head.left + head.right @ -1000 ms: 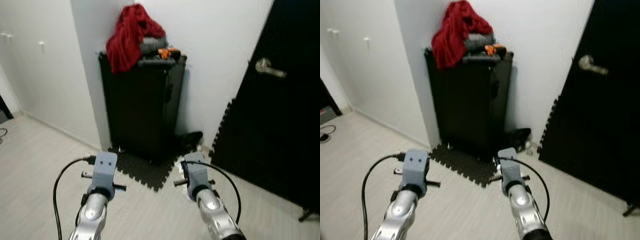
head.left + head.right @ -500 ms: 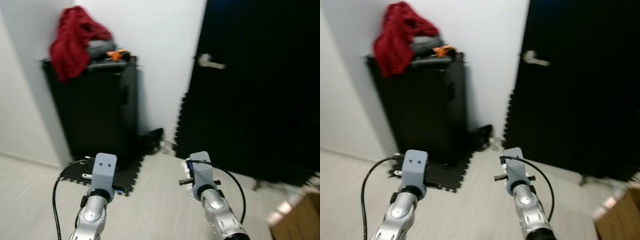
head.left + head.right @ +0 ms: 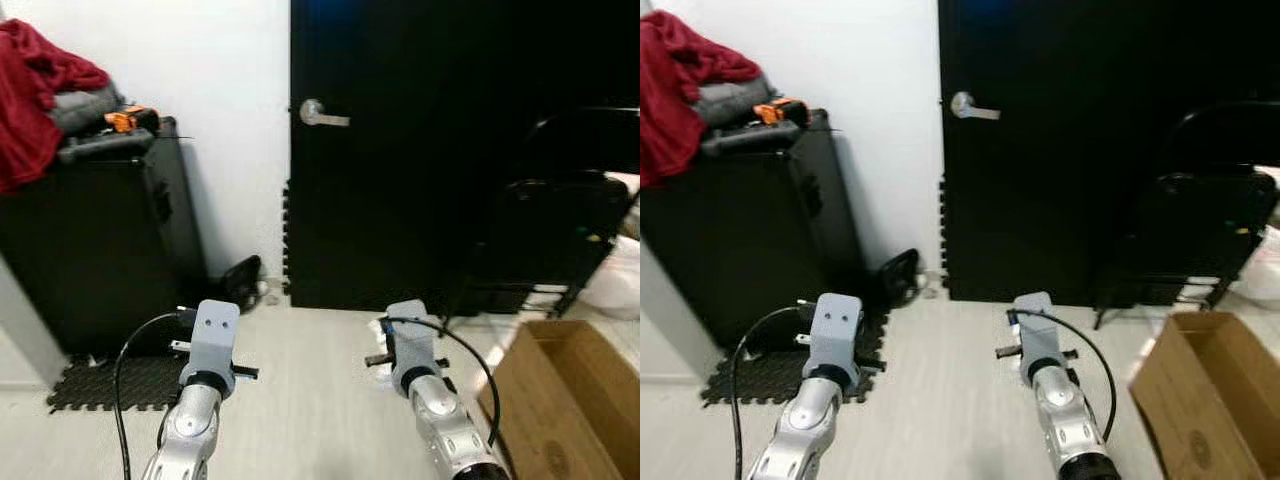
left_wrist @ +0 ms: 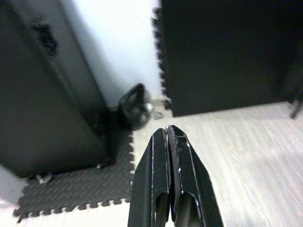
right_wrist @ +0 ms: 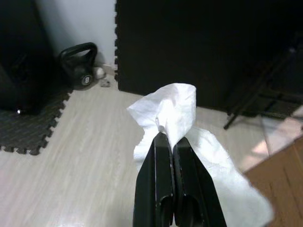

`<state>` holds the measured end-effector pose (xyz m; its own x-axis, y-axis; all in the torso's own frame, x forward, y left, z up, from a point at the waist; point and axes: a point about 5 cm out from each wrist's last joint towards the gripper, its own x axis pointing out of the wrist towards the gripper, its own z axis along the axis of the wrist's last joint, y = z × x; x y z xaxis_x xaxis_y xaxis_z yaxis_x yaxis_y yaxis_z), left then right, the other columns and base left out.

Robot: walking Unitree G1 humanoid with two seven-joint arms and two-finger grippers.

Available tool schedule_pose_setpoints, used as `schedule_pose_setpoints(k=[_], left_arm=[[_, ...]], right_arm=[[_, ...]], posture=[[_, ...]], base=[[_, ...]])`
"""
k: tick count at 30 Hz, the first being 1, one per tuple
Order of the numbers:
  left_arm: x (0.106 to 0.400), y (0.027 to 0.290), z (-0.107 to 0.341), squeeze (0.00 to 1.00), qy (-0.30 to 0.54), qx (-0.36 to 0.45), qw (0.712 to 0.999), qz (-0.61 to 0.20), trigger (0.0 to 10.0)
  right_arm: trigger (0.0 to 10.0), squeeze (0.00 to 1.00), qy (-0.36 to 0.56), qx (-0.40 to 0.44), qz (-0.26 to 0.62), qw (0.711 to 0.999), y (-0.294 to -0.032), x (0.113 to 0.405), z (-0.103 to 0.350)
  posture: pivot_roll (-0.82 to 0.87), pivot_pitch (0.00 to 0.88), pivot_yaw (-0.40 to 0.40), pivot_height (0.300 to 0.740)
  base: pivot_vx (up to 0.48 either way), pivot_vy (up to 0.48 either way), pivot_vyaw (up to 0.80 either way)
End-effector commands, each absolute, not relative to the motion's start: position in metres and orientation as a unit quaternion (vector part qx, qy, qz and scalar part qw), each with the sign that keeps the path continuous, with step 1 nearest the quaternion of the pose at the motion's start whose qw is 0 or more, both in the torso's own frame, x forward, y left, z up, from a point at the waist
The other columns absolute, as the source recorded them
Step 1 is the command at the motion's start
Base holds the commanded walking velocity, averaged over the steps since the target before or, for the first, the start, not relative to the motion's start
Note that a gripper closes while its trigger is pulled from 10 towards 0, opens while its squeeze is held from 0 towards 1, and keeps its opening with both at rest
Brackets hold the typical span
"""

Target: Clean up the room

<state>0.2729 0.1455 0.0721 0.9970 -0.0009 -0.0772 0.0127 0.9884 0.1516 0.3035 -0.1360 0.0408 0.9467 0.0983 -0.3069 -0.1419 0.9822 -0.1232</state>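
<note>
In the right wrist view my right gripper [image 5: 165,135] is shut on a crumpled white tissue [image 5: 171,105], which bulges out past the fingertips and hangs down one side. My left gripper [image 4: 166,130] is shut with nothing between its fingers. Both arms are held out low in front of me above the pale wood floor, the left wrist mount [image 3: 213,335] and the right wrist mount [image 3: 408,340] hiding the fingers in the eye views. An open brown cardboard box [image 3: 565,390] stands on the floor to my right.
An open black door [image 3: 400,150] is straight ahead. Left of it stands a black cabinet [image 3: 90,240] with a red cloth [image 3: 30,100] on top, on a foam mat [image 3: 100,385]. A kettlebell [image 3: 243,280] sits by the wall. A black folding frame [image 3: 550,240] leans at the right.
The whole view has swung to the right: the cabinet has slid to the left edge, and the black frame and cardboard box have come into view. Both grippers hold as before.
</note>
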Motion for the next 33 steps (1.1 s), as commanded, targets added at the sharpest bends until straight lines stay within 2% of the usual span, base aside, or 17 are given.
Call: schedule_pose_setpoints(k=[1,33], left_arm=[[0.273,0.146,0.072,0.00,0.042,0.077,0.996,-0.002,10.0],[0.273,0.146,0.064,0.00,0.078,0.084,0.993,-0.004,10.0]], right_arm=[[10.0,0.00,0.160,-0.069,0.063,0.983,-0.135,0.302,0.038],[10.0,0.00,0.179,-0.084,0.015,0.980,-0.149,0.302,0.033]], posture=[[0.00,0.000,-0.007,0.740],[0.00,0.000,-0.001,0.740]], base=[[0.000,0.000,-0.80],[0.000,0.000,-0.80]])
